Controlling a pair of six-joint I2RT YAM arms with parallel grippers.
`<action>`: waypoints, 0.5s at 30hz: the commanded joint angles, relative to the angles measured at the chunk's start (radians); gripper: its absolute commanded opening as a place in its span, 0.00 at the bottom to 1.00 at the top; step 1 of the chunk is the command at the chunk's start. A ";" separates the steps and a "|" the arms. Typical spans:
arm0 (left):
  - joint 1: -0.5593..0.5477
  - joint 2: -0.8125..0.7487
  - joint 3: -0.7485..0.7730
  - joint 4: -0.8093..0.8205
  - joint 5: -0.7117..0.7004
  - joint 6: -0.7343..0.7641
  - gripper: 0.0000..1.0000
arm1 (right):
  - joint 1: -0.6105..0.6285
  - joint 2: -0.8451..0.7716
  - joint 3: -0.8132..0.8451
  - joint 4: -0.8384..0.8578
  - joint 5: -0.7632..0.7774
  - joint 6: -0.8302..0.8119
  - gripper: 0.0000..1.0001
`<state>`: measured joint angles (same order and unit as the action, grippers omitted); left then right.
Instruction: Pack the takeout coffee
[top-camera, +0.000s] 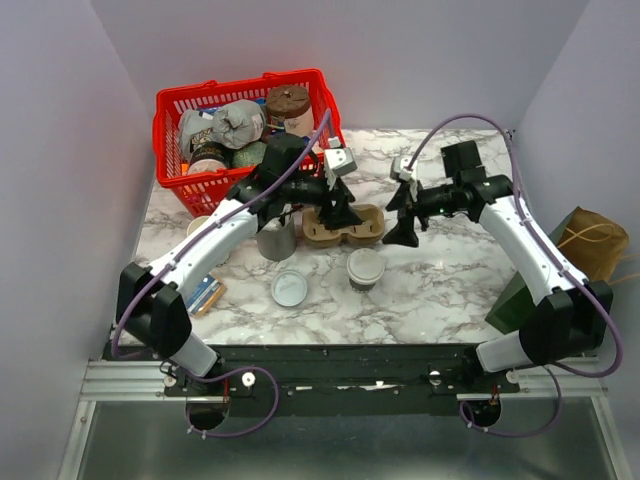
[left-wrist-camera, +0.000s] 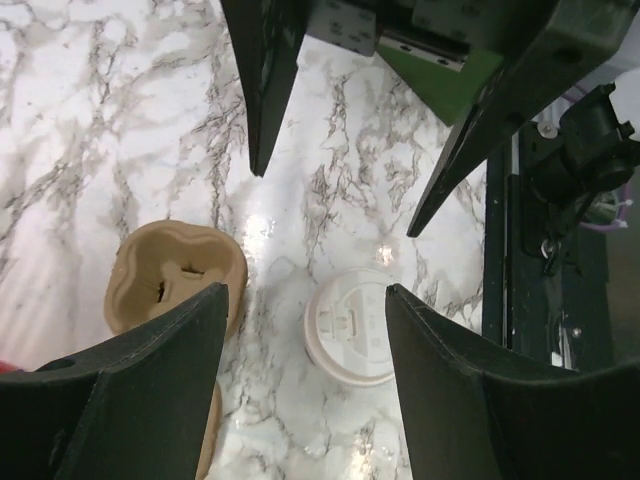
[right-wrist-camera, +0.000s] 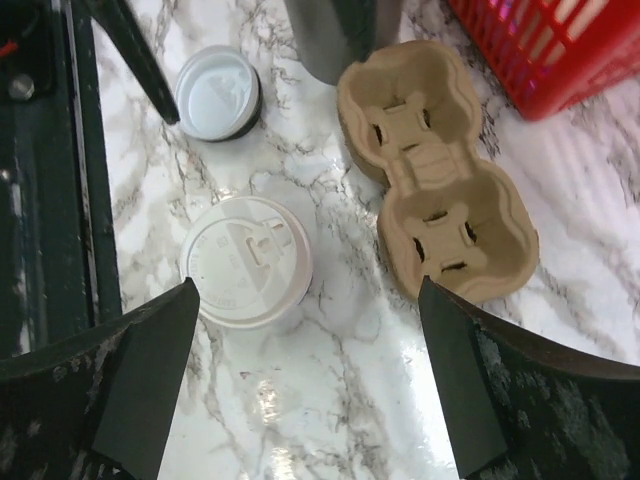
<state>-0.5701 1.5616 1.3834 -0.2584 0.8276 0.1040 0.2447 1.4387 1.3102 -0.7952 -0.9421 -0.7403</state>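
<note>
The takeout coffee (top-camera: 365, 268), a small paper cup with a round white lid, stands on the marble table in front of the tan cardboard cup carrier (top-camera: 345, 225). My left gripper (top-camera: 345, 210) is open and empty above the carrier. In the left wrist view the gripper (left-wrist-camera: 305, 290) looks down at the coffee (left-wrist-camera: 352, 325) and the carrier (left-wrist-camera: 178, 275). My right gripper (top-camera: 403, 230) is open and empty, to the right of the carrier and behind the coffee. In the right wrist view the gripper (right-wrist-camera: 307, 285) has the coffee (right-wrist-camera: 245, 262) at left and the carrier (right-wrist-camera: 435, 175) at right.
A loose flat white lid (top-camera: 289, 288) lies left of the coffee and shows in the right wrist view (right-wrist-camera: 216, 93). A grey canister stands left of the carrier. A red basket (top-camera: 170, 105) of goods is at back left. A brown paper bag (top-camera: 590, 240) is at right.
</note>
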 joint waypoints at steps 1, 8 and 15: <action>0.012 -0.090 -0.024 -0.176 -0.090 0.204 0.73 | 0.079 0.042 0.017 -0.105 0.098 -0.237 1.00; 0.038 -0.233 -0.240 -0.171 -0.173 0.249 0.73 | 0.143 0.083 -0.035 -0.007 0.161 -0.215 1.00; 0.058 -0.248 -0.284 -0.170 -0.171 0.237 0.72 | 0.225 0.124 -0.022 -0.085 0.196 -0.376 1.00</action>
<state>-0.5259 1.3392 1.1049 -0.4213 0.6830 0.3168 0.4202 1.5467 1.2778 -0.8322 -0.7864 -0.9916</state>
